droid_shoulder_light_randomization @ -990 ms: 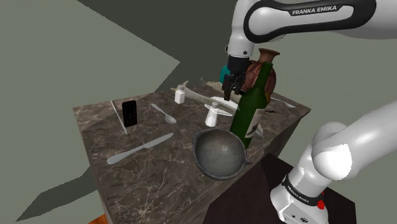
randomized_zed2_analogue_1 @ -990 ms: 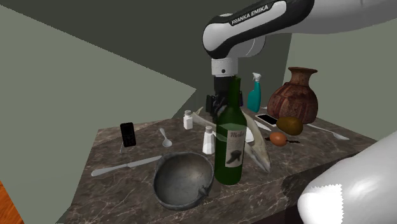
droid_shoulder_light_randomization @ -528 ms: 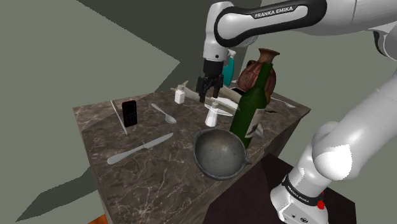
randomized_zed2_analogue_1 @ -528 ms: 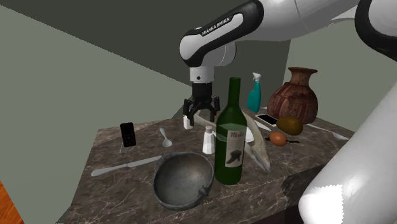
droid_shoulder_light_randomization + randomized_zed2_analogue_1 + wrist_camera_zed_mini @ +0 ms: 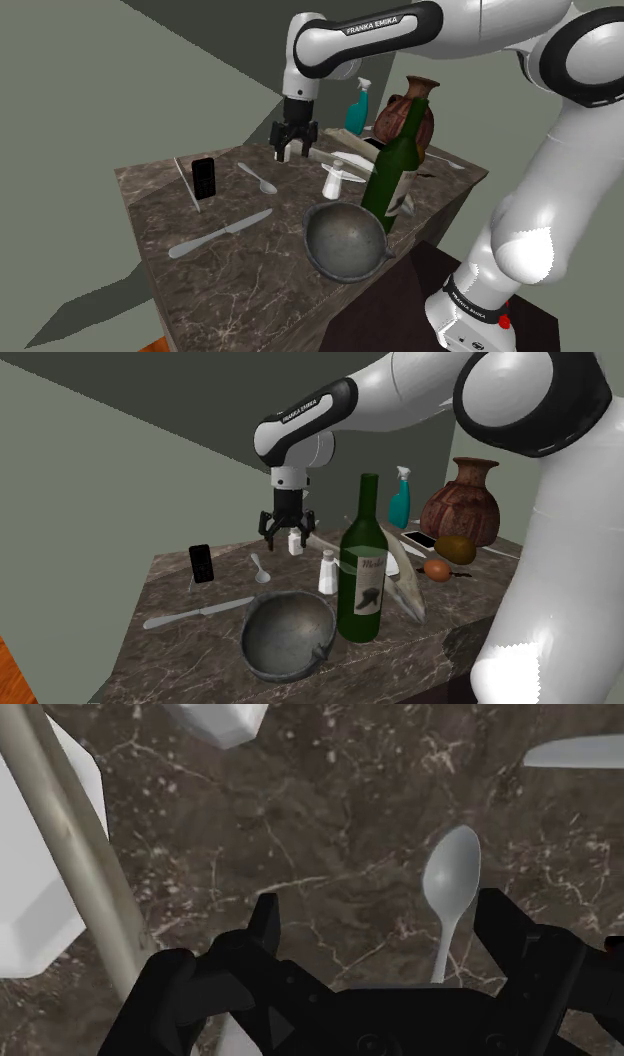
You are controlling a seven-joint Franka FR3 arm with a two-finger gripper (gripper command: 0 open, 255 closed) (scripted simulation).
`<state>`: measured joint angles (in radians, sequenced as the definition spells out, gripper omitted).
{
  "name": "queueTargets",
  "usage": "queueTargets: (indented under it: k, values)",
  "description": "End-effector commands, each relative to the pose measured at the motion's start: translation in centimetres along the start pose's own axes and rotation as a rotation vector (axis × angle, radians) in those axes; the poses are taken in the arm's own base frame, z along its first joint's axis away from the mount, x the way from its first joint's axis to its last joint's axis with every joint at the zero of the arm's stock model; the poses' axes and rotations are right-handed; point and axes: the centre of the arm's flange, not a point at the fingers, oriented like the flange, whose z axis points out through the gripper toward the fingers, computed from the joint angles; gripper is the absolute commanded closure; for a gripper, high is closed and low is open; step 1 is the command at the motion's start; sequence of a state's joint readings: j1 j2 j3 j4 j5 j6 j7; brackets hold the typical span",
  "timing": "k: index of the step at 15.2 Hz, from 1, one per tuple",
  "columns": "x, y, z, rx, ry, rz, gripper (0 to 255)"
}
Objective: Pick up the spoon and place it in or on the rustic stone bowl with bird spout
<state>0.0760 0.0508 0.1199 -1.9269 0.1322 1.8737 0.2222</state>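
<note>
The arm (image 5: 360,30) reaches out over the dark marbled table (image 5: 250,270), so the step in hand looks like the approach to the spoon, with no grasp made yet. A green bottle (image 5: 392,175) stands upright just beside the grey bowl (image 5: 312,225), at about two o'clock from it in the shoulder view.

The gripper (image 5: 293,152) hangs above the table's far part with its fingers spread wide and nothing between them. In the second exterior view the gripper (image 5: 286,537) points straight down, with a white shaker just behind it.

The spoon (image 5: 259,178) lies flat on the table, at about eight o'clock from the gripper in the shoulder view. The bowl sits at about four o'clock from the spoon, well apart from it. From the wrist, the spoon (image 5: 450,894) shows below the gripper (image 5: 382,929), its scoop end nearer one finger than the other and touching neither.

The next move probably calls for a small shift to centre the fingers across the thin handle, then a straight descent. The carry to the bowl would need to clear the bottle.
</note>
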Motion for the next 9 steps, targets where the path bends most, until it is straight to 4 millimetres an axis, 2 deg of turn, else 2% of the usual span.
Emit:
queueTargets:
  k: [1, 7, 9]
  values:
    - [2.7, -1.1, 0.8, 0.014, -0.001, 0.015, 0]
    - [9.4, -4.3, 2.5, 0.056, -0.003, 0.057, 0]
    - [9.9, -4.6, 3.2, 0.059, -0.003, 0.059, 0]
